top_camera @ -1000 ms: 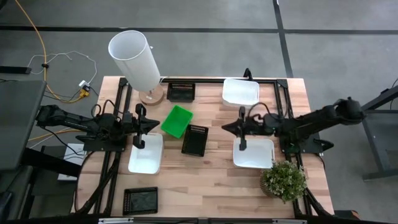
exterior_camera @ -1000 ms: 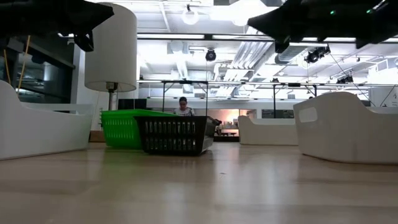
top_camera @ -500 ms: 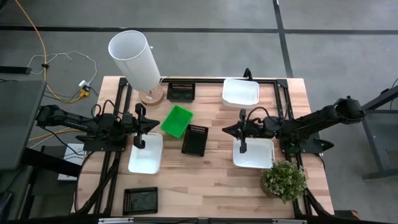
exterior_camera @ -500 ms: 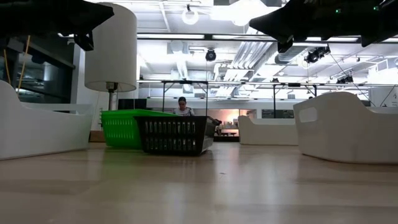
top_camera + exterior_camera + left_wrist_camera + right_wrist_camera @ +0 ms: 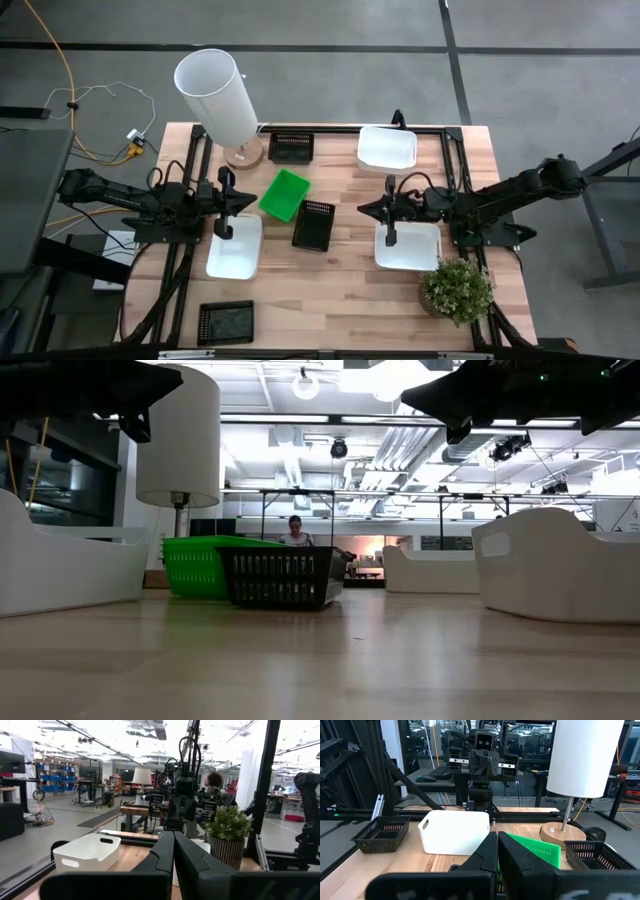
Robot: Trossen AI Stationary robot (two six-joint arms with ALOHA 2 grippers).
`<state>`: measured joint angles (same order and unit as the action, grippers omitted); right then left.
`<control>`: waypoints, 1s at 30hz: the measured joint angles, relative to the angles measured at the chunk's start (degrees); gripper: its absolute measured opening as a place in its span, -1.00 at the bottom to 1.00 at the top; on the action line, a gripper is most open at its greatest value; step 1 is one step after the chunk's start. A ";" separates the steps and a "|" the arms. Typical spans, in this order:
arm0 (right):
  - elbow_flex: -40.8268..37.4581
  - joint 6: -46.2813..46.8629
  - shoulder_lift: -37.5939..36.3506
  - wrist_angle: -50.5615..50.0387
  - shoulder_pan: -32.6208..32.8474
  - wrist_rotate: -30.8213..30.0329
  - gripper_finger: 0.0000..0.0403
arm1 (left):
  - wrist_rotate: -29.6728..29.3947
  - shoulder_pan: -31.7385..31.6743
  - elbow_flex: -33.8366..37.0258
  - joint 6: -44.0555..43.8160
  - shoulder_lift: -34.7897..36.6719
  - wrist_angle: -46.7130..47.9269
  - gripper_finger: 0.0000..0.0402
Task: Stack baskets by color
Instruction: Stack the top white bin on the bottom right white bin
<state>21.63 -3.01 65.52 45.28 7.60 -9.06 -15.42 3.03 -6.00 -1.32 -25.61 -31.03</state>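
A bright green basket [image 5: 285, 194] sits mid-table beside a black basket [image 5: 313, 223]. More black baskets stand at the far edge [image 5: 292, 148] and the near left [image 5: 226, 322]. White baskets rest at the left [image 5: 235, 247], far right [image 5: 387, 147] and right [image 5: 407, 246]. My left gripper [image 5: 252, 201] hovers shut above the left white basket's far end, pointing toward the table's right. My right gripper [image 5: 361, 209] hovers shut left of the right white basket, pointing toward the black basket. Both pairs of fingers show shut and bare in the wrist views [image 5: 173, 851] [image 5: 498, 851].
A tall white cylinder on a wooden base [image 5: 217, 97] stands at the far left corner. A potted green plant [image 5: 456, 289] stands at the near right corner. Black frame rails run along both table sides. Bare wood lies between the near black basket and the plant.
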 joint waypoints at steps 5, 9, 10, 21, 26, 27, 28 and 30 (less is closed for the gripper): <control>0.02 0.00 0.00 0.00 0.00 0.00 -1.00 | 0.12 0.00 0.00 0.00 0.00 -0.02 -1.00; 0.02 0.00 0.00 0.00 -0.09 -0.02 -1.00 | 2.30 0.04 0.00 -0.08 -0.90 -0.04 -1.00; 0.04 0.00 0.00 0.02 -0.11 -0.02 -1.00 | 2.32 0.04 0.00 -0.24 -1.25 -0.04 -1.00; 0.04 -0.47 0.02 0.04 -0.59 -0.11 -1.00 | -2.18 0.04 0.00 -0.62 -5.33 -0.26 -0.73; 0.04 -0.49 0.02 0.04 -0.59 -0.09 -1.00 | -4.64 0.04 0.00 -1.74 -6.47 -0.28 -0.43; 0.04 -0.50 0.02 0.04 -0.59 -0.10 -1.00 | -4.69 0.04 0.00 -2.15 -6.55 -0.36 -0.38; 0.04 -0.50 0.02 0.04 -0.59 -0.09 -1.00 | -4.71 0.04 0.00 -2.66 -6.61 -0.50 -0.33; 0.04 -0.48 0.02 0.04 -0.59 -0.11 -1.00 | -4.72 0.04 0.00 -3.35 -6.64 -0.61 -0.24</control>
<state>21.67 -3.49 65.54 45.32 7.01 -9.17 -20.14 3.07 -6.00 -4.67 -32.25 -31.64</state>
